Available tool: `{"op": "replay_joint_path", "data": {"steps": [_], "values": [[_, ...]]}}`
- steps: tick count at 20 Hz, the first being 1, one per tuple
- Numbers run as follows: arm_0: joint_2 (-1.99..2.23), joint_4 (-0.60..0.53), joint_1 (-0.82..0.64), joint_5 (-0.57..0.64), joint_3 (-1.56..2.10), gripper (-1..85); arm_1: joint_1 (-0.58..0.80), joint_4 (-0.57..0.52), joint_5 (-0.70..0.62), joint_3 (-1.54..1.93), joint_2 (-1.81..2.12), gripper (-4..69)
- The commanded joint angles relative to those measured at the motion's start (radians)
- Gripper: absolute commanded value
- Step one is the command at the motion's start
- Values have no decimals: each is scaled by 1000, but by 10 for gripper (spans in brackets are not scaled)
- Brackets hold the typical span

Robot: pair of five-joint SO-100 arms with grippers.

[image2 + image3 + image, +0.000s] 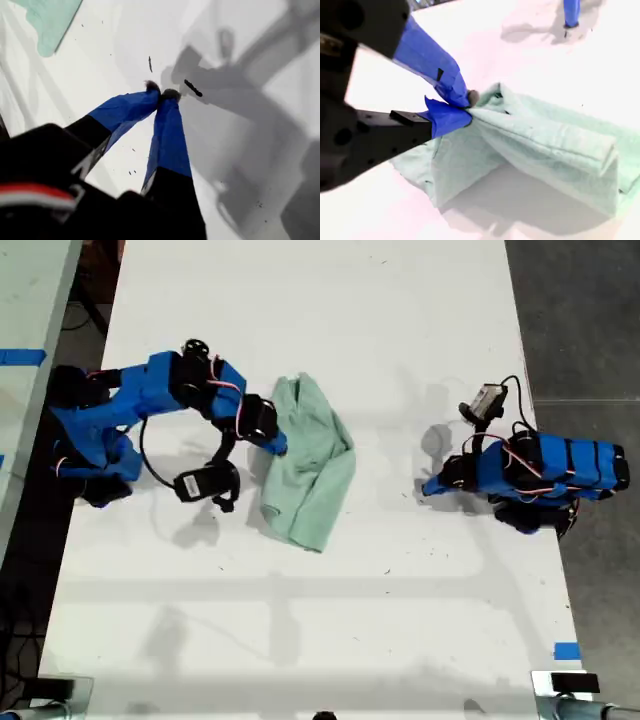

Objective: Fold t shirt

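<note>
The pale mint-green t shirt (315, 465) lies crumpled and partly folded over itself on the white table (330, 620), a little toward the exterior view's left of the middle. My second gripper (281, 445) (468, 107) is shut on a fold of the t shirt (545, 150) and lifts that edge, so the cloth tents up. My first gripper (428, 487) (161, 93) is shut on nothing, its tips at the bare table toward the exterior view's right, well apart from the t shirt (50, 20). The first gripper's blue finger (571, 12) also shows far off in the second wrist view.
Both blue arm bases stand at the table's sides in the exterior view. A blue tape mark (566, 650) sits near the exterior view's lower right corner, with a clamp (565, 683) below it. Dark floor (580, 320) borders the table on the exterior view's right.
</note>
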Motion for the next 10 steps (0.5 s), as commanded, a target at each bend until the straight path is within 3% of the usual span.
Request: {"op": "replay_joint_path", "data": {"steps": [1,7,8,9,10], "values": [[-114,-71,46,11,-55,-1,6,6,-15,41,12,22],[-397,-120,98,-17,-58,-1,3,6,-15,41,12,22],[-448,-140,98,-6,-71,37,3,6,-15,41,12,22],[-482,-161,98,3,-89,244,3,6,-15,41,12,22],[-499,-184,100,43,-112,278,3,6,-15,41,12,22]]}}
